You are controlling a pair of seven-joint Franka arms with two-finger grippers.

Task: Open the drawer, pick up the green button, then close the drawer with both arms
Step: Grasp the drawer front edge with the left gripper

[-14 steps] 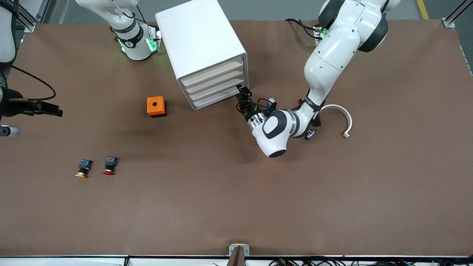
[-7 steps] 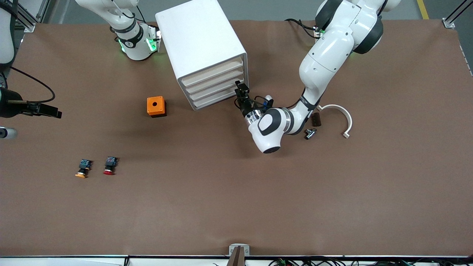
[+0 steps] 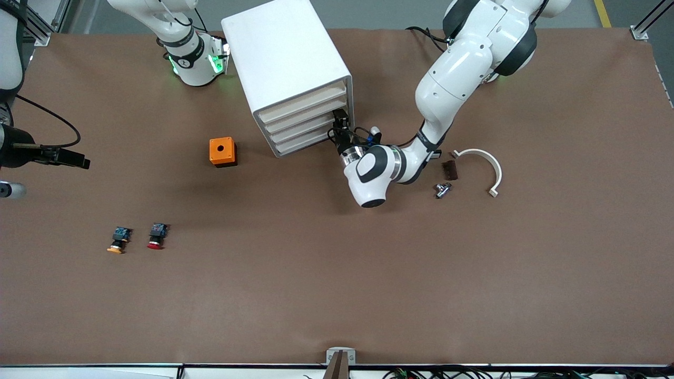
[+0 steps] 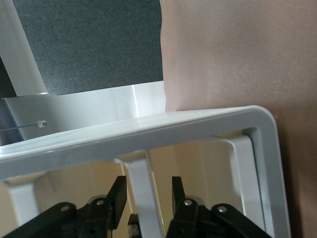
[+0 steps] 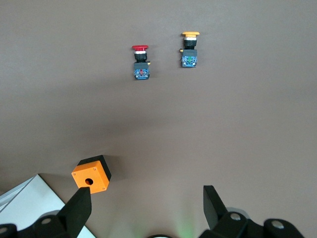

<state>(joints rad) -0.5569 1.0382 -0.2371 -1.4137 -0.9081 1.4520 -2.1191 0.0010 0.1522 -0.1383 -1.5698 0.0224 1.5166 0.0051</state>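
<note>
two buttons in front view and right wrist view

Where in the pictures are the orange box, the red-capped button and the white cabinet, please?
orange box [image 3: 222, 151]: front view, on its top face beside the hole.
red-capped button [image 5: 140, 48]: right wrist view, on its red cap.
white cabinet [image 3: 279, 52]: front view, on its flat top.
</note>
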